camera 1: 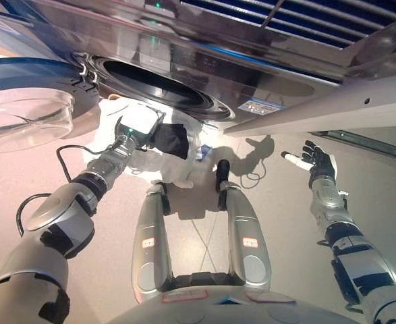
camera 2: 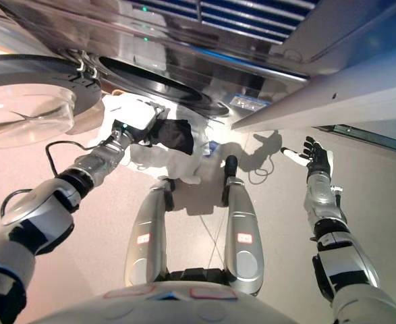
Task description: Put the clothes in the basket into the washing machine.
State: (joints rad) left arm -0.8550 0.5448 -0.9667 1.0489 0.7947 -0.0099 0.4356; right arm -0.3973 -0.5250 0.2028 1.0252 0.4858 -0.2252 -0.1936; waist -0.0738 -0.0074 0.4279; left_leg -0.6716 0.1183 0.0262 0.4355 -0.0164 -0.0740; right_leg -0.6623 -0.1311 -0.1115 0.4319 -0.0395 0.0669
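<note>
The washing machine's dark round opening [camera 1: 158, 85] is at the top centre, and its glass door [camera 1: 27, 112] is swung open to the left. Just below the opening is a white basket [camera 1: 181, 177] with pale clothes and a black garment [camera 1: 171, 140]. My left hand [camera 1: 135, 137] reaches into the basket and sits against the left end of the black garment; whether it grips the garment is hidden. My right hand [camera 1: 317, 163] is open and empty, held up over the floor to the right, well apart from the basket.
The machine's shiny front panel [camera 1: 265, 74] overhangs the basket. A pale slanted ledge [camera 1: 332, 108] juts out at the right above my right hand. Beige floor [camera 1: 265, 202] lies between the basket and my right hand.
</note>
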